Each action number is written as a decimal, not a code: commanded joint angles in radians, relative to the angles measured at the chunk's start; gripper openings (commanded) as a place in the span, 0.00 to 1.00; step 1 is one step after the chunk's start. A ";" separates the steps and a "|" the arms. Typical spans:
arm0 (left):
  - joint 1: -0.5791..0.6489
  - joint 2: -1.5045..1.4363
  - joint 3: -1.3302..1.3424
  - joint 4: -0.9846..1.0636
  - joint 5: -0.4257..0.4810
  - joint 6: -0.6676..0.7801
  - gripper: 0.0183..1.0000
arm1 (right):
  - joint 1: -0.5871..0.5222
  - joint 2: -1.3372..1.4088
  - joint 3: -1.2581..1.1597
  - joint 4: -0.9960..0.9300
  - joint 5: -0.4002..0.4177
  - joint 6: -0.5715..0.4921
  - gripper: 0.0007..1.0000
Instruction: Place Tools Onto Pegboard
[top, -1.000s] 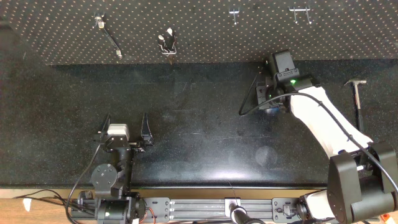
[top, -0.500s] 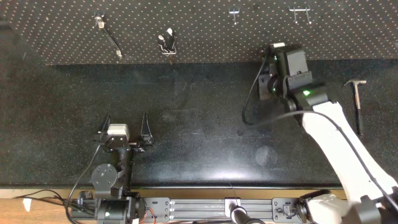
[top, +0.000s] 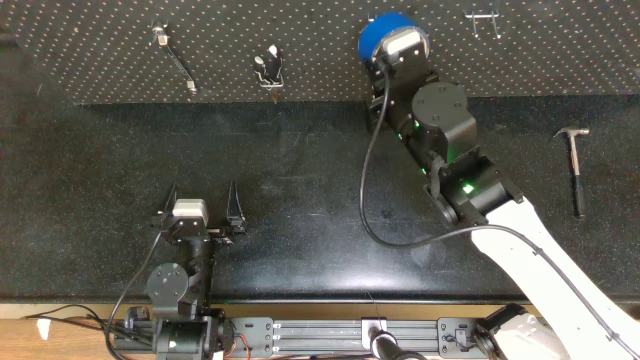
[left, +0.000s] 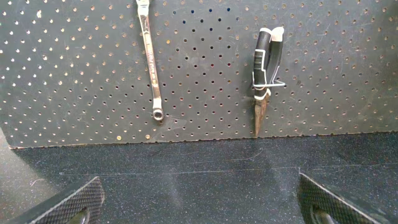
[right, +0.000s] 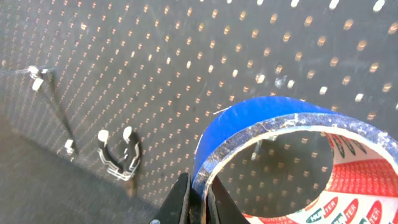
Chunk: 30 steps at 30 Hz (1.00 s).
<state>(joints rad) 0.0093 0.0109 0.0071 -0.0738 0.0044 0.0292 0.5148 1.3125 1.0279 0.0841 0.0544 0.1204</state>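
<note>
1. My right gripper (right: 198, 200) has its fingers clamped on the wall of the blue tape roll (right: 280, 146). The roll is up off the table, held close to the pegboard (top: 90, 60), to the right of the hung pliers (top: 268, 68).
2. The pinch sits on one narrow edge of the ring. I judge the roll could swivel or slip in that hold if it bumps the board.
3. I cannot tell whether the roll's opening lines up with a hook. If I release without a hook through it, the roll would likely drop to the table and run off.
4. Pressing in too hard is the other danger — the roll could jam against the board and twist out of line.
5. My left gripper (top: 203, 200) is spread wide, low over the table and facing the wrench (left: 149, 59) and pliers, well apart from the roll.
6. The hammer (top: 574, 165) lies on the table at the far right — not yet hung.
</note>
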 joint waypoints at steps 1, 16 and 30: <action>-0.003 -0.008 -0.002 -0.006 0.007 0.012 1.00 | 0.006 0.108 0.018 0.085 0.051 -0.033 0.07; -0.003 -0.008 -0.002 -0.006 0.007 0.012 1.00 | 0.005 0.308 0.018 0.202 0.095 -0.055 0.07; -0.003 -0.008 -0.002 -0.006 0.007 0.012 1.00 | -0.105 -0.045 0.018 -0.314 0.031 -0.055 0.93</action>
<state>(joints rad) 0.0093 0.0113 0.0071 -0.0738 0.0044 0.0296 0.4488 1.3289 1.0470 -0.1429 0.0875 0.0654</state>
